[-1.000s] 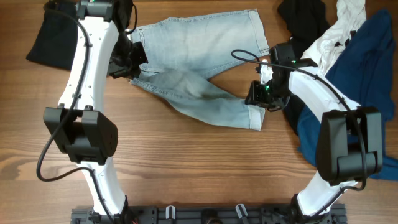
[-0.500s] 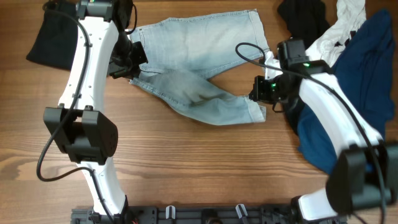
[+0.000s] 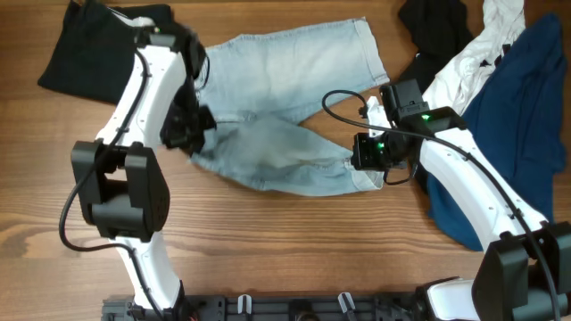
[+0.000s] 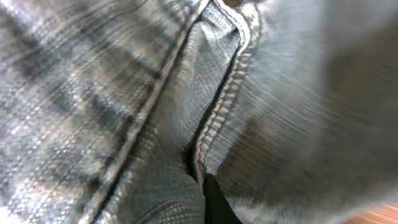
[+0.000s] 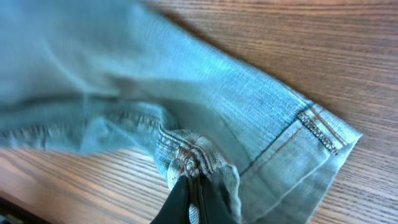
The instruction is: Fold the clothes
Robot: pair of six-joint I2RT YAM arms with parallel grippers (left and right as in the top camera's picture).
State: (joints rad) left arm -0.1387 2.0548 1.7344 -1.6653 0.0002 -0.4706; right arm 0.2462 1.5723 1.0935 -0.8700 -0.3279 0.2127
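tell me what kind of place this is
Probably a robotics lab bench for folding practice: two white arms on a black rail at a wooden table, denim shorts between them, other garments heaped at the right edge.

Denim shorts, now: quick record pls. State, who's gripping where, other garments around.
item: denim shorts, pale blue, on the wooden table
state: legs splayed in a V, not yet folded
left fingers: at the waist end; denim fills the wrist view, grip unclear
right fingers: shut on the bunched hem of the near leg
far left: black cloth, lying apart
right pile: black piece, white garment, deep-blue garment
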